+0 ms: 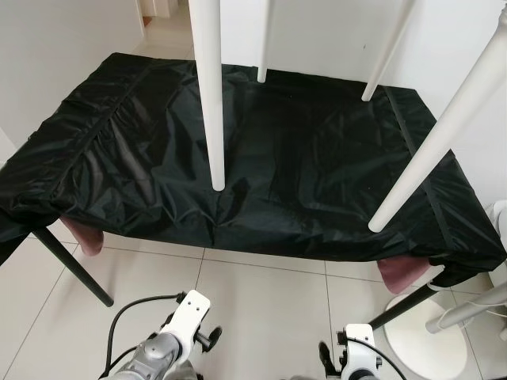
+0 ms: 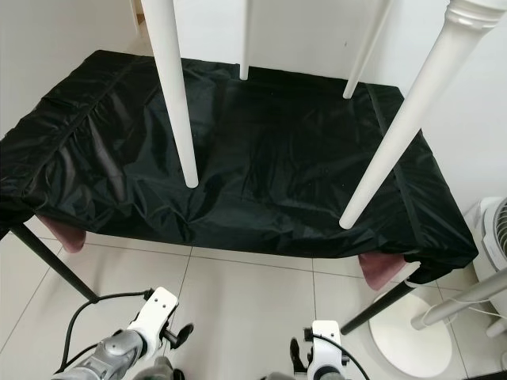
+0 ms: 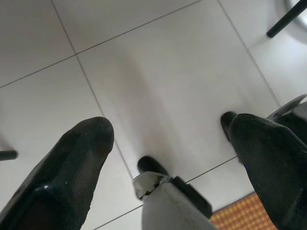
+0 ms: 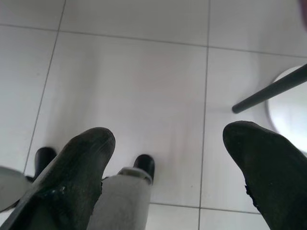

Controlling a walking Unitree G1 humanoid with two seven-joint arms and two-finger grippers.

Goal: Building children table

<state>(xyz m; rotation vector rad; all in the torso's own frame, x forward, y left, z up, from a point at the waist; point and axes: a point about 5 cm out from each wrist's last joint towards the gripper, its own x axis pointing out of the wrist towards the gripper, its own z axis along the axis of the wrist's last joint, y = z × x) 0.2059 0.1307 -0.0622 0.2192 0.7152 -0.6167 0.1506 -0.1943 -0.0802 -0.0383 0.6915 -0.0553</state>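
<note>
Four white legs on the black-draped counter; both arms low, jaws released.

Four white legs point(image 1: 212, 95) of the children's table come down from 12 o'clock, tapered ends standing on a black cover point(image 1: 261, 158). The two near legs are thick, one left of centre, one slanting in from 2 o'clock point(image 1: 440, 134); the two far legs are thin, near the wall. The cover drapes a counter on black legs point(image 1: 71, 265); pink cloth point(image 1: 83, 236) shows under its near edge at both corners. Tiled floor point(image 1: 261, 317) below. A white fan base point(image 1: 424, 332) stands at 4 o'clock. The left gripper point(image 3: 165, 143) and right gripper point(image 4: 168, 143) hang over the tiles, jaws apart, holding nothing.
</note>
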